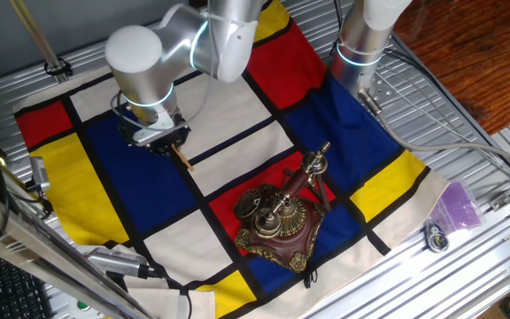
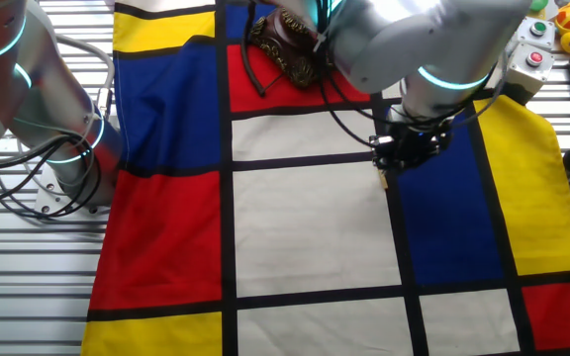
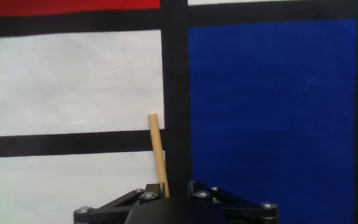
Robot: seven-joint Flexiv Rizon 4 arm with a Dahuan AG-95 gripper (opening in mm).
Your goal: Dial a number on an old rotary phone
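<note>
A wooden stick point(image 3: 157, 149) is pinched by the gripper point(image 3: 176, 190). The old rotary phone point(image 1: 280, 216) is seen well apart on a colour-blocked cloth point(image 1: 140, 177) over a slatted metal table point(image 1: 494, 186).

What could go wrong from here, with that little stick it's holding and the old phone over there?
The gripper pinches only the top of a thin wooden stick, so it might slip or snap against the dial. The old rotary phone sits loose on a cloth; pushing the dial could slide it.
</note>
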